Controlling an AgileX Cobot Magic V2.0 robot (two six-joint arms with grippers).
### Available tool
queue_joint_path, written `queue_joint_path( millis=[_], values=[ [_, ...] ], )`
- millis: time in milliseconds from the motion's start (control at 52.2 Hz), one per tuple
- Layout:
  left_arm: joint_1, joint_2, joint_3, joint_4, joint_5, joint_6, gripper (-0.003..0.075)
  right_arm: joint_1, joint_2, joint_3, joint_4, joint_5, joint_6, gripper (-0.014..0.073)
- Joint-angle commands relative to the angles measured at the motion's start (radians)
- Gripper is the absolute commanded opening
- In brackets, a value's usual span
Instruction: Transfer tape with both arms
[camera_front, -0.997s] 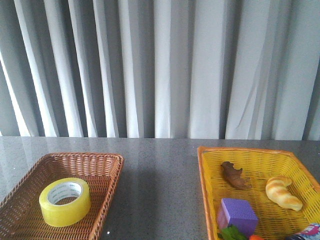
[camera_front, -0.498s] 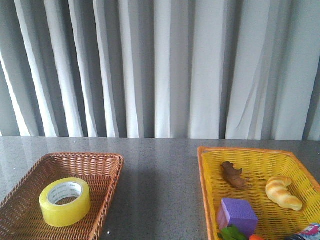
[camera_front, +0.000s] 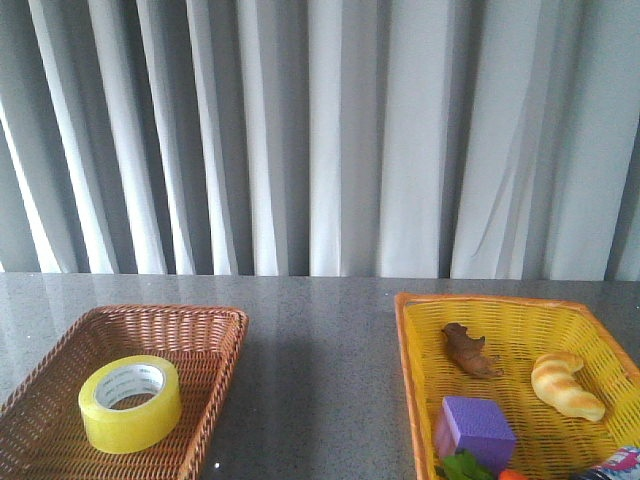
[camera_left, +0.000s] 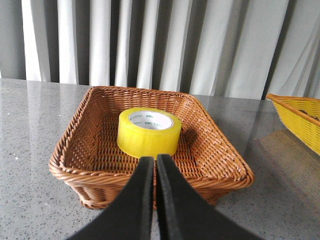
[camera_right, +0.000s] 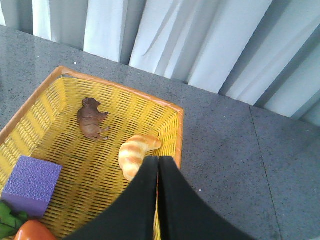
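Grey table (camera_front: 320, 380) with wicker basket (camera_front: 215, 345), yellow basket (camera_front: 415, 370)

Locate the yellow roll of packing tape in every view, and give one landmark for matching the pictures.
Front view: yellow roll of packing tape lies lower left, inside the brown wicker basket.
Left wrist view: centre, in the same basket, beyond the shut left end effector.
Right wrist view: not in it.
Shared landmark: the yellow plastic basket, which shows in all three views.
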Motion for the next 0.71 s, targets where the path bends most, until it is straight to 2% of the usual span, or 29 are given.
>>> queue_joint_path(
  millis=[0,38,115,345,690],
  values=[
    [-0.001,-0.034,0.077,-0.011,-0.208,-0.006,-0.0006,-0.005,-0.016,-0.025,-0.028,-0.063,0.003,-0.0005],
    [0.000,-0.068,0.127,-0.013,-0.272,-0.007,-0.0006,-0.005,-0.016,-0.025,-0.028,-0.063,0.003,-0.0005],
    [0.012,-0.067,0.114,-0.009,-0.198,0.012,-0.0006,-0.005,-0.016,-0.025,-0.028,-0.056,0.003,-0.0005],
    [0.101,-0.070,0.121,-0.009,-0.118,0.098,-0.0006,-0.005,-0.013,-0.025,-0.028,-0.052,0.003,-0.0005],
    [0.116,-0.070,0.121,-0.011,-0.103,0.130,-0.0006,-0.005,-0.013,-0.025,-0.028,-0.052,0.003,-0.0005]
  ],
)
